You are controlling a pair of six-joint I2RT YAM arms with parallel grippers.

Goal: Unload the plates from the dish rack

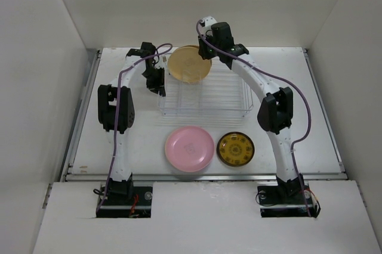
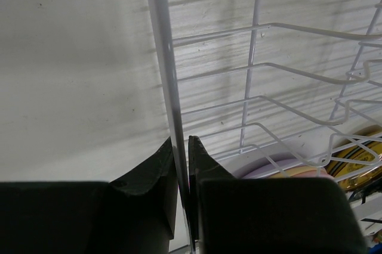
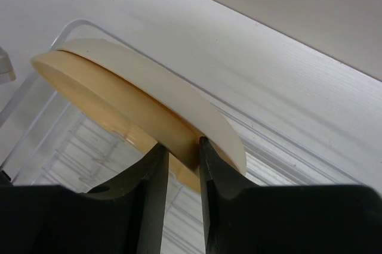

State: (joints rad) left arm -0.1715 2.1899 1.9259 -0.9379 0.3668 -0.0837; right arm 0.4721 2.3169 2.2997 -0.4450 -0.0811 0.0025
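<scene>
The tan-orange plate (image 1: 190,64) stands tilted on edge with its hollow face towards the arm bases. Its rim is pinched between the two fingers of the right claw (image 3: 183,161), which is clamped on it from the far side. In the right wrist view a cream plate (image 3: 155,84) lies flush against the tan one's back, but only the tan rim seems to sit between the pads. From that claw the two plates fan out leftward and downward. The dish rack (image 1: 206,96) lies beneath and nearward of it, and I cannot tell whether the plates' lower edge touches the wires. The rack's slots nearward of the claw hold no plates in the overhead view. At the rack's left side the left claw (image 2: 181,152) is closed on the upright rim wire, which runs straight up between its dark fingers, with the divider wires spreading off to its right. Well to the near side of both claws, past the rack's near edge, a pink plate (image 1: 189,149) and a smaller dark-yellow patterned plate (image 1: 236,149) lie flat on the white table (image 1: 298,87). They are just beside each other, the pink one on the left.
</scene>
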